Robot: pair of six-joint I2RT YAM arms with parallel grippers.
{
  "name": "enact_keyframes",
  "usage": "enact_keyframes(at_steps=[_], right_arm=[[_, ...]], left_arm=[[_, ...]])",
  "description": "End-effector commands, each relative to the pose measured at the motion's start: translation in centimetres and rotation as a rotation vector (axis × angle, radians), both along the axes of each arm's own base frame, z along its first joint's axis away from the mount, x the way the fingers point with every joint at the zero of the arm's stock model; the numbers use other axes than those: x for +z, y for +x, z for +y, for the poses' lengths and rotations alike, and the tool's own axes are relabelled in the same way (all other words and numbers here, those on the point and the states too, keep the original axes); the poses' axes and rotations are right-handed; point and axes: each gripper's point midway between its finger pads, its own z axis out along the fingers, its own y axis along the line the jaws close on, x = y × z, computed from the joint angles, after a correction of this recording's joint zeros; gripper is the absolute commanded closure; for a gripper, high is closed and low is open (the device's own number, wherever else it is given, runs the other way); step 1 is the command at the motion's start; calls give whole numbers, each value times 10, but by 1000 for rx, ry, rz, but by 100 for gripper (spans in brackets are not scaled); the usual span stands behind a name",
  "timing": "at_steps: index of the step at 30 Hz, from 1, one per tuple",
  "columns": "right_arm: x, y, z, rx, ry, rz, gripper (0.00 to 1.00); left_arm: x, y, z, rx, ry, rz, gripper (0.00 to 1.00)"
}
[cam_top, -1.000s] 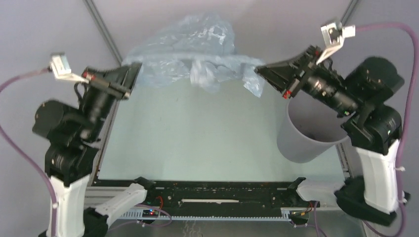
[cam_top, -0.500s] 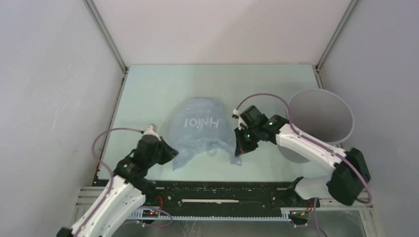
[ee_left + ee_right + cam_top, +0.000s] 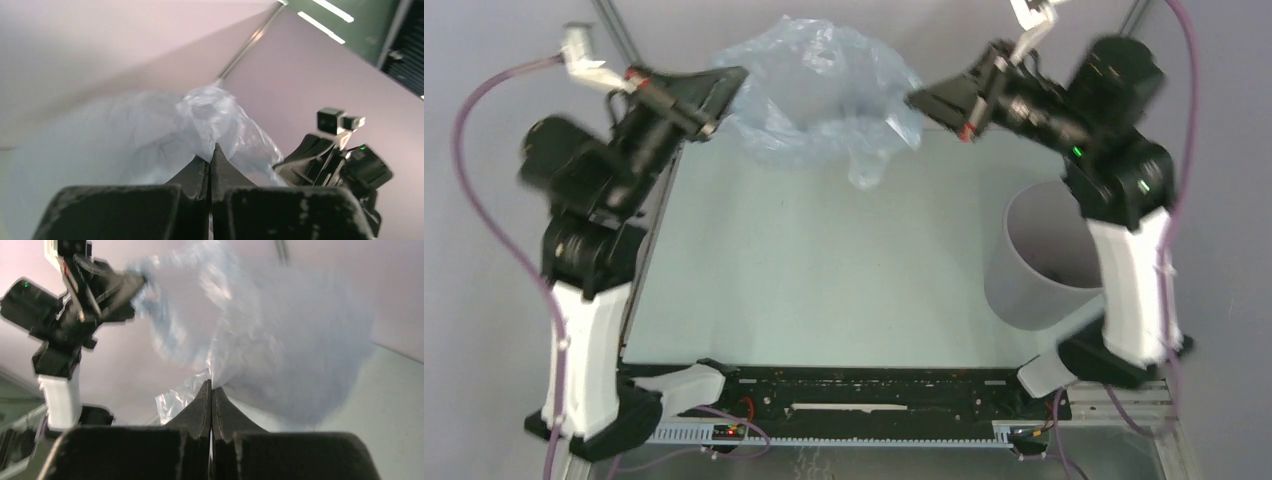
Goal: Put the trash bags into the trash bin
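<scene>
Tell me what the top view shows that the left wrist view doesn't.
Only the top view: the bin standing on the table at the right, apart from the bag and low beneath it. Only the left wrist view: the left hand close up, pinched shut on the bag's film. Both: the bag held up in the air, stretched between the left hand and the right hand.

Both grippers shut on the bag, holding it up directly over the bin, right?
Wrong on position. The left gripper and right gripper are shut on the bag, holding it up, but left of the bin, not over it. The top view shows it.
</scene>
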Motion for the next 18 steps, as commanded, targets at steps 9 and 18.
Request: enact_keyframes(at_steps=[9, 18], right_arm=[[-391, -29, -3, 92, -413, 848, 100], [-305, -22, -37, 63, -226, 743, 100]], left_arm=[[-457, -27, 29, 95, 275, 926, 100], [-335, -32, 71, 223, 321, 657, 100]])
